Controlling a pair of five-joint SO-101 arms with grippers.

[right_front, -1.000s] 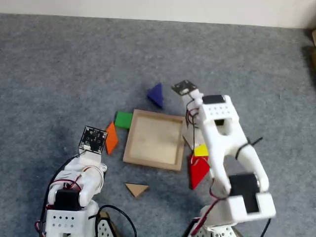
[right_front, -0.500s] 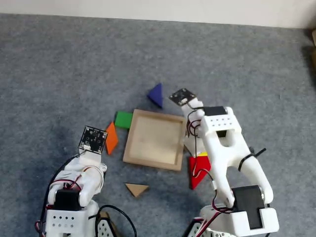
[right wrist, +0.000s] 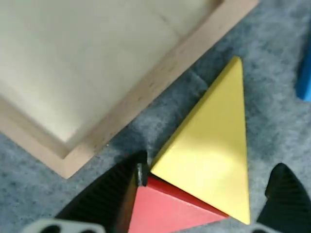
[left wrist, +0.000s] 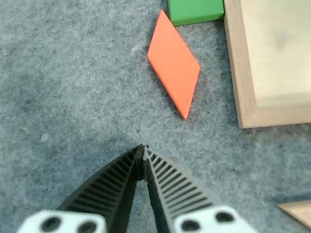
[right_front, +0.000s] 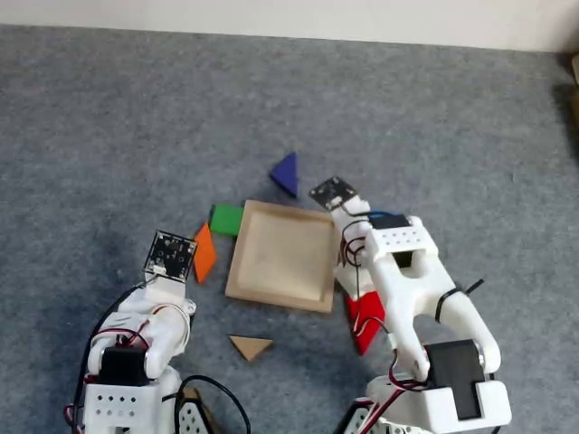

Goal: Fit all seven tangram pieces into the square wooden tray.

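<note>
The right gripper, claw released, is coming down around the yellow wooden triangle at the square wooden tray's 3 o'clock, probably for grasping; the left gripper is resting clenched

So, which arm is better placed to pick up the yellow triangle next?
Right. The right gripper, open, sits over the yellow triangle beside the tray. The left gripper is shut over the carpet near the orange piece.

Tray matt bare wood; table rough carpet.
</note>
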